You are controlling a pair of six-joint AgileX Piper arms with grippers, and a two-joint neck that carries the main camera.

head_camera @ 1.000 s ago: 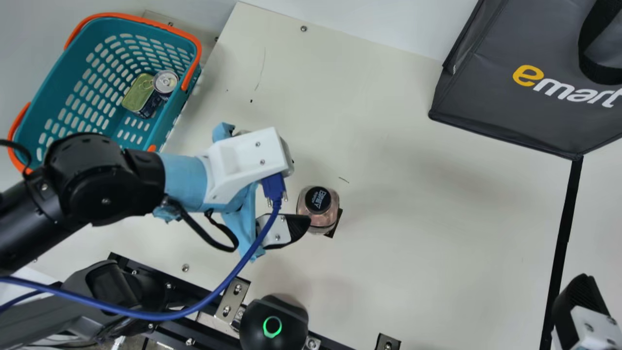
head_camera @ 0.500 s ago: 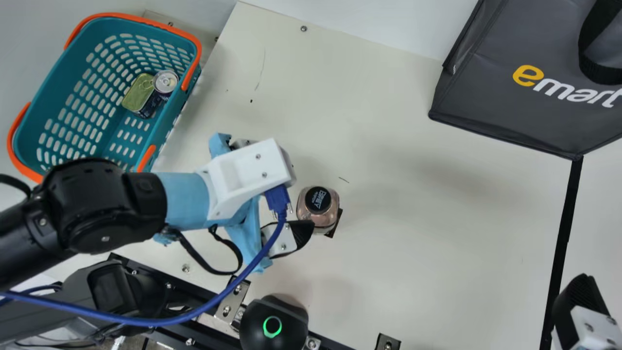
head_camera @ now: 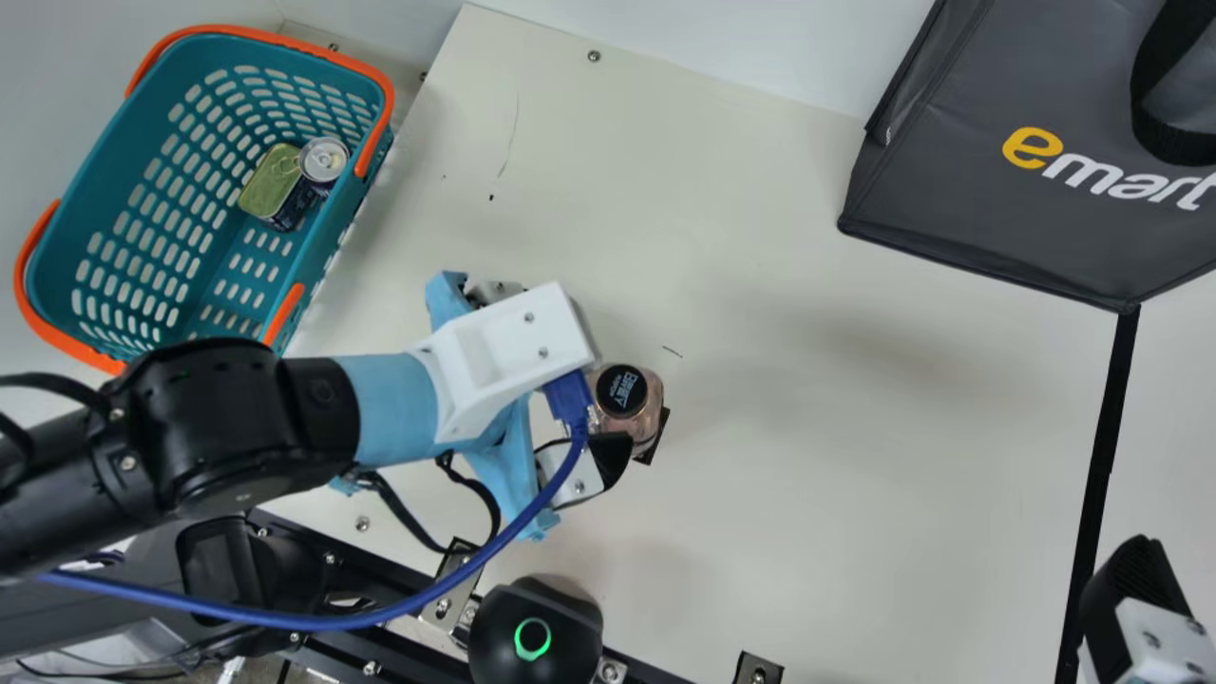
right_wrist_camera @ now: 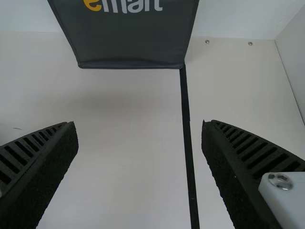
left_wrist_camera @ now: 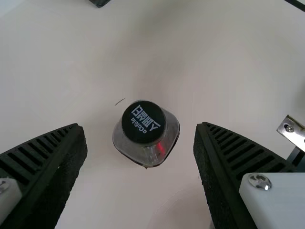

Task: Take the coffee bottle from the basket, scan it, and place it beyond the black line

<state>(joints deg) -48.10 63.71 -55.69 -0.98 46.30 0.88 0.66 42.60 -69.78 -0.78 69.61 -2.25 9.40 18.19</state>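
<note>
Red light [left_wrist_camera: 161,147] touched the coffee bottle [left_wrist_camera: 136,150], upright on the desk [head_camera: 807,494], outside the basket [head_camera: 275,41]: scan perhaps under way, black line [head_camera: 1119,370] uncrossed. Left gripper [left_wrist_camera: 139,125] and right gripper [right_wrist_camera: 138,122] gaped wide, empty.

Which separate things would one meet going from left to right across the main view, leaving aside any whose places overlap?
Teal basket → coffee bottle → dark grey bag.

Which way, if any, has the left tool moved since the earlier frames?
Yes: in the main view the left tool has shifted toward the lower right, away from the basket and closer to the coffee bottle.
</note>
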